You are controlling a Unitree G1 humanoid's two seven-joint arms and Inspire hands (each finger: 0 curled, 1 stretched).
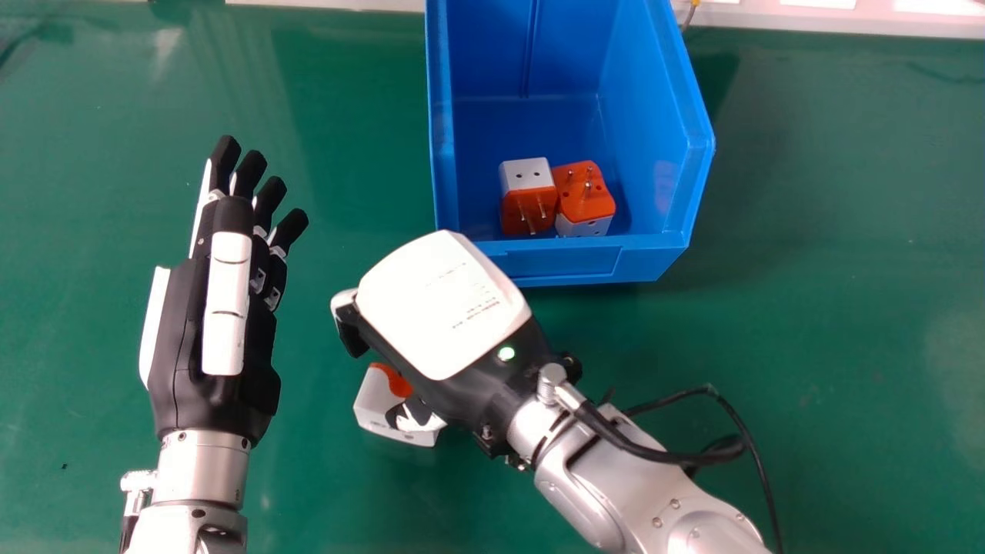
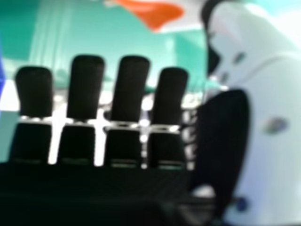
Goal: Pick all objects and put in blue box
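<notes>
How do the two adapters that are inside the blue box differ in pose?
The left adapter has its orange part towards the near wall of the blue box; the right adapter has its white part there. The left adapter sits roughly square to that wall, while the right adapter is turned somewhat. Both are orange and white, with metal pins showing.

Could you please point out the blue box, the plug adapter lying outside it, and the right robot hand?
Blue box (image 1: 565,264): head view, on its front wall.
Plug adapter outside it (image 1: 377,404): head view, on its white part.
Right robot hand (image 1: 442,308): head view, on the white cover of its back.
</notes>
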